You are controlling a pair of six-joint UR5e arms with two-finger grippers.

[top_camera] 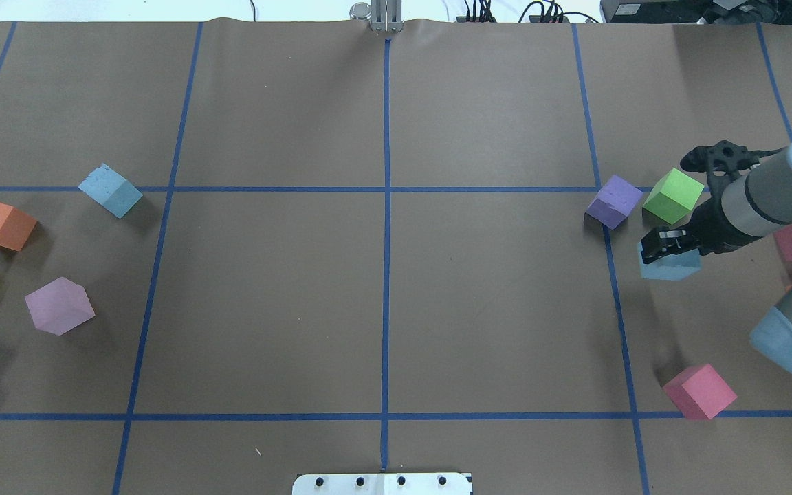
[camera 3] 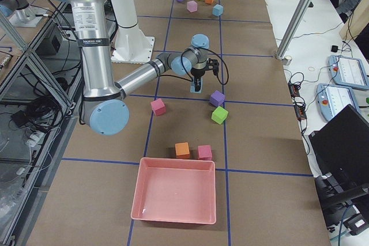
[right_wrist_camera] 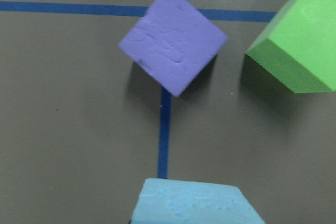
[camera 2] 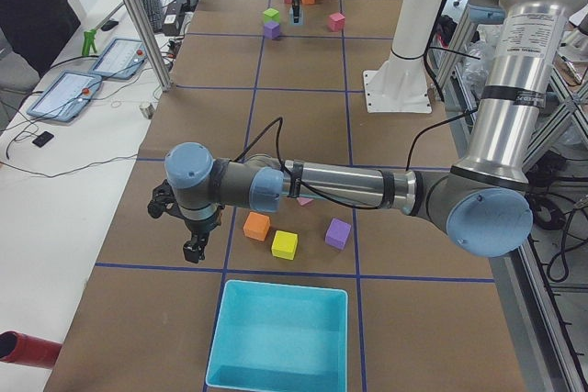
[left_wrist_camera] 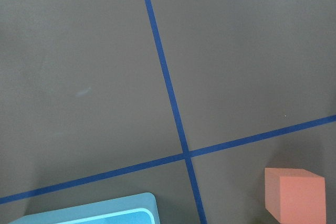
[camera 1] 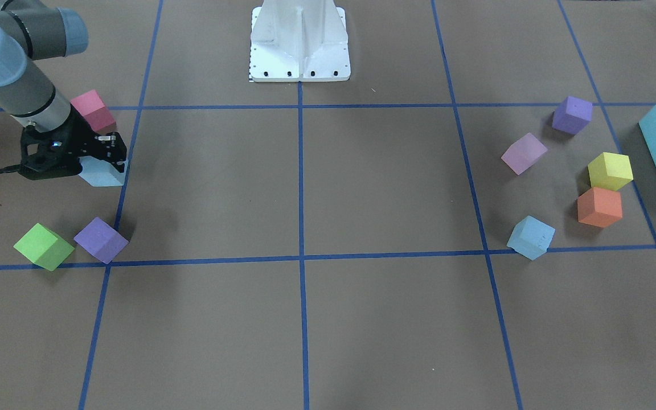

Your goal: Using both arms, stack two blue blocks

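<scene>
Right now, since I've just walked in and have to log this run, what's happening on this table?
The right gripper is holding up one pale blue cube, beside the purple cube and green cube. The other pale blue cube sits untouched at the table's opposite end. The left gripper hangs near the turquoise bin, away from that cube. Nothing is stacked yet.
</scene>
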